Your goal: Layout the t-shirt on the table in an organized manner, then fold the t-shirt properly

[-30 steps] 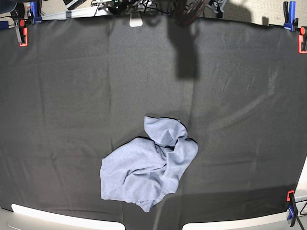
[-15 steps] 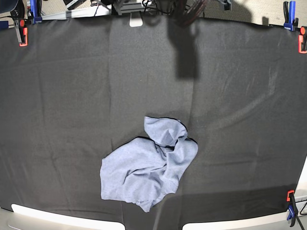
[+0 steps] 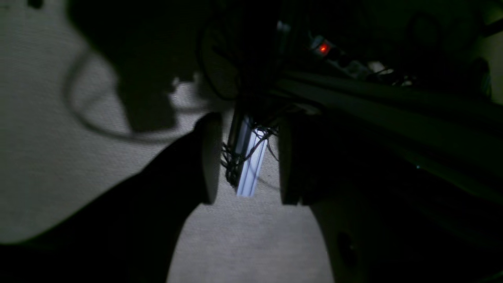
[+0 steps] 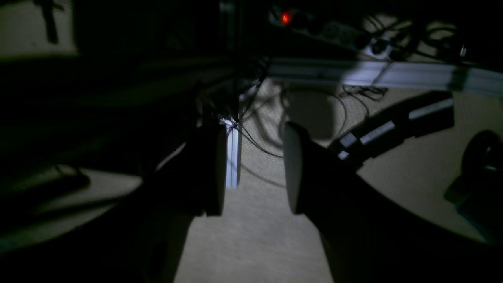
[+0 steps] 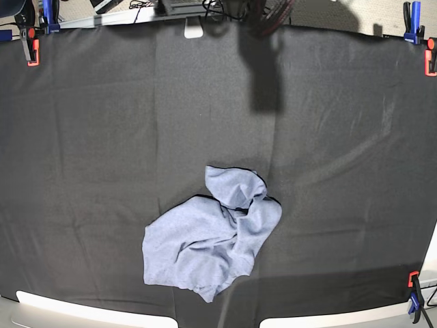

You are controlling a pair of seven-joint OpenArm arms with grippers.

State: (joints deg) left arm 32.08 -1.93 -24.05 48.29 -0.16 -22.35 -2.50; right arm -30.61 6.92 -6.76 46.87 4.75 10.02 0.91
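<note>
Starting layout: right claw [image 4: 251, 169] spread, empty, off the desk [image 5: 82, 137] over floor. T-shirt [image 5: 208, 242] crumpled, near the desk's front edge. Left claw [image 3: 245, 157] likewise spread, empty. Next: reach the shirt, pinch an edge, spread flat.

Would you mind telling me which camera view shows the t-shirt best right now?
The base view does: the t-shirt lies crumpled in a heap on the black-clothed table, fully visible from above. Neither wrist view shows it at all; each looks past its own open fingers at the dim floor, cables and frame.
</note>
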